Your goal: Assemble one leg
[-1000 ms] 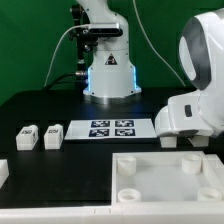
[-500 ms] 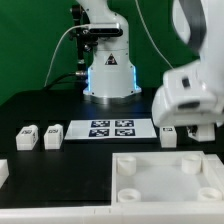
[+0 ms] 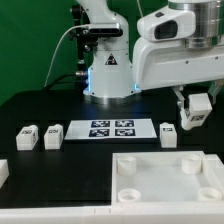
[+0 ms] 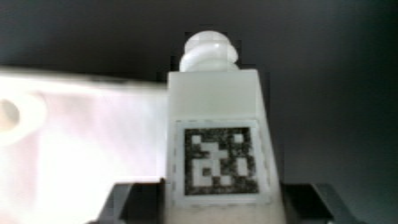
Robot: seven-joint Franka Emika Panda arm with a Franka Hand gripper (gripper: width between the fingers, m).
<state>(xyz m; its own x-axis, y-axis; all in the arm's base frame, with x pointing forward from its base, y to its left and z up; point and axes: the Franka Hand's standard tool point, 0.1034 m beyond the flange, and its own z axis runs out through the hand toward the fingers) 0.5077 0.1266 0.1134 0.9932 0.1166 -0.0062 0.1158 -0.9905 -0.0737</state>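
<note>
Over the black table [image 3: 40,105], leg [image 3: 197,108] now higher between the fingers [image 4: 139,203].

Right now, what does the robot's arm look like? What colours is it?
The arm is fat and rounded, with smooth white shells. Its round base glows blue and has a small dark mark on the front. A thin pale cable loops beside it. The tool is pale with black fingers.

a robotics lab: black table [image 3: 40,105], tagged marker board [image 3: 110,129], green backdrop [image 3: 30,40], arm base [image 3: 108,75]
</note>
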